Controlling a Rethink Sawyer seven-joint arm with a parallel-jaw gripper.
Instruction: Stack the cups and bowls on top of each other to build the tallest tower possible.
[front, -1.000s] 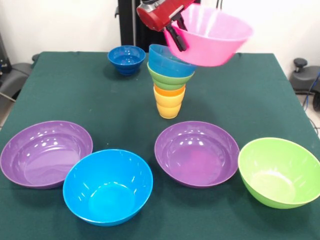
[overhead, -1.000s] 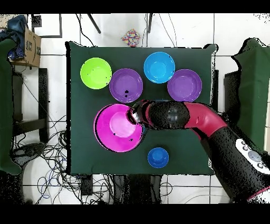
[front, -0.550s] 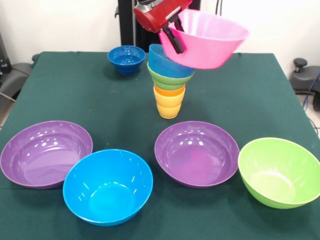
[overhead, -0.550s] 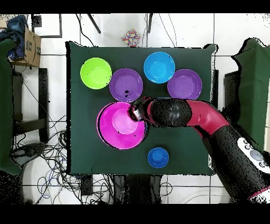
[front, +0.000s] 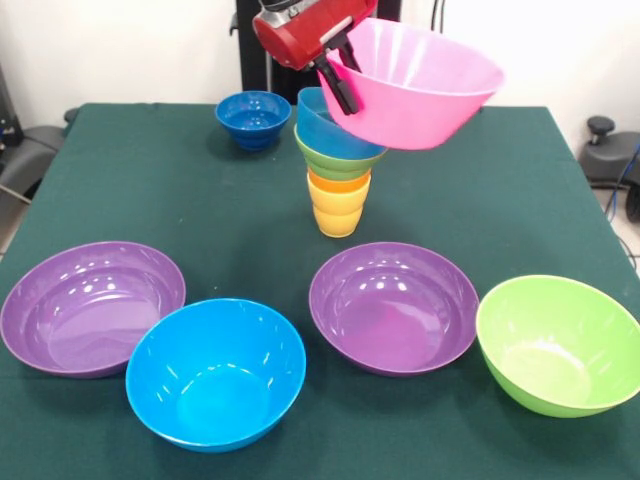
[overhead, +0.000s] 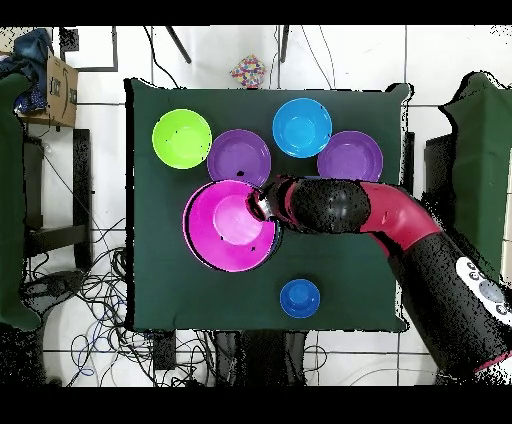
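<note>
Bowls wait along the near edge: a blue bowl (front: 216, 372), two purple ones, a green bowl (front: 559, 343). Mid-table, the tower (front: 338, 165) stacks orange and yellow cups under green and light-blue bowls. Above, the gripper (front: 338, 70) pinches the glossy pink bowl (front: 415, 82) by its rim; centre and level it before release.
</note>
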